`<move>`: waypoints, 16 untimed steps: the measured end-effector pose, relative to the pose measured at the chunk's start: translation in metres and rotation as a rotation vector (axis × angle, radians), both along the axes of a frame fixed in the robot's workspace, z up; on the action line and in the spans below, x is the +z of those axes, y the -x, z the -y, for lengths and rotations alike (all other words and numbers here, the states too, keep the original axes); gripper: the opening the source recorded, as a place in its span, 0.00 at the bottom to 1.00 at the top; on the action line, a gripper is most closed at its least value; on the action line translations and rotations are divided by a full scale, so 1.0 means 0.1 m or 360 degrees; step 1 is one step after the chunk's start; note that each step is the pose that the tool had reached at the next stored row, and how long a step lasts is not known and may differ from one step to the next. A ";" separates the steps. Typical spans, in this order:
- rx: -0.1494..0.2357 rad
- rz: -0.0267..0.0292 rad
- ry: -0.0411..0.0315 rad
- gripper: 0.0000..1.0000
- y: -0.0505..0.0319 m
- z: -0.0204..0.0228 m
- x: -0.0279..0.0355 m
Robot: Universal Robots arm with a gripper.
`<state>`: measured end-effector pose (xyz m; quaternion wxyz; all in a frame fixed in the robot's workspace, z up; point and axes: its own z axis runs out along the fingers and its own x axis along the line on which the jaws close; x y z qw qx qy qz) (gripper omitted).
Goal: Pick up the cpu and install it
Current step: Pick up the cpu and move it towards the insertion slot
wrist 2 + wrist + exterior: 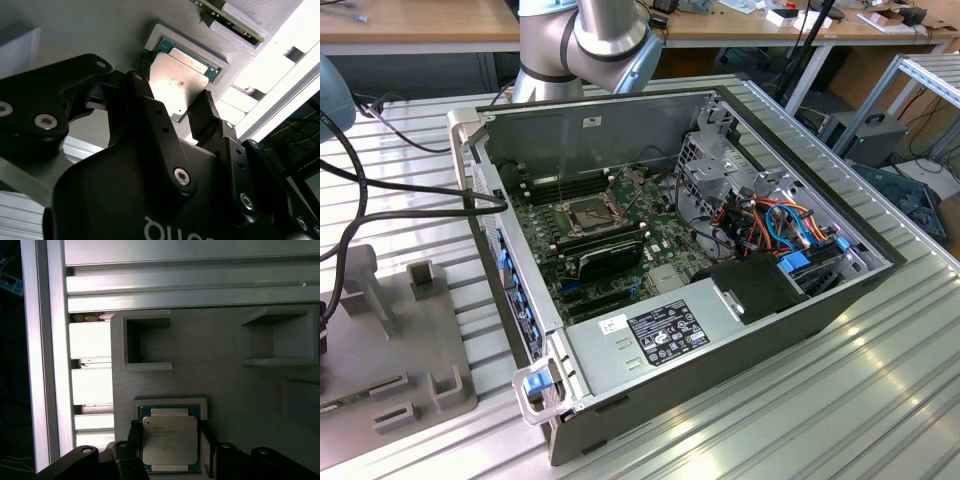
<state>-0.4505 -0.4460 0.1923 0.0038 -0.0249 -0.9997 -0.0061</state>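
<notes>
In the first wrist view, the cpu (pixel 170 439) is a small, flat square chip with a dull silver metal top, faint print and a thin green border. It lies flat inside a low grey frame (pixel 170 402) on a pale grey tray (pixel 225 375). The black gripper (pixel 170 441) reaches down on two opposite sides of the cpu, right at its edges. Whether it is clamped on the chip or just open around it cannot be told. Two raised U-shaped grey blocks (pixel 145 342) stand further along the tray, and beyond them runs the ribbed aluminium desk (pixel 200 285). In the second wrist view, the cpu (pixel 177 75) catches a bright glare and sits in the same frame (pixel 161 34), with the gripper (pixel 175 95) straddling it from close above. In the exterior view, an open computer case (pixel 790 320) lies on its side on the ribbed metal desk (pixel 820 420). Inside it are a green circuit board, a square socket (pixel 588 210) with a metal frame and dark centre, a grey power-supply box (pixel 650 335) and coloured wires. The grey tray (pixel 390 340) sits just beside the case at the exterior view's left, under looping black cables (pixel 380 205). The robot arm (pixel 590 40) rises behind the case, and wooden desks (pixel 420 20) stand at the back of the room.
</notes>
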 end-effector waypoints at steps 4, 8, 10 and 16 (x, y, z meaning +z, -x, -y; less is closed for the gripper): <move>0.0000 -0.00009 0.0001 0.55 0.001 0.001 0.065; 0.0000 -0.00010 0.0001 0.55 0.001 0.001 0.121; 0.0000 -0.00008 0.0001 0.55 0.001 0.001 0.153; 0.0000 -0.00004 0.0001 0.55 0.001 0.001 0.323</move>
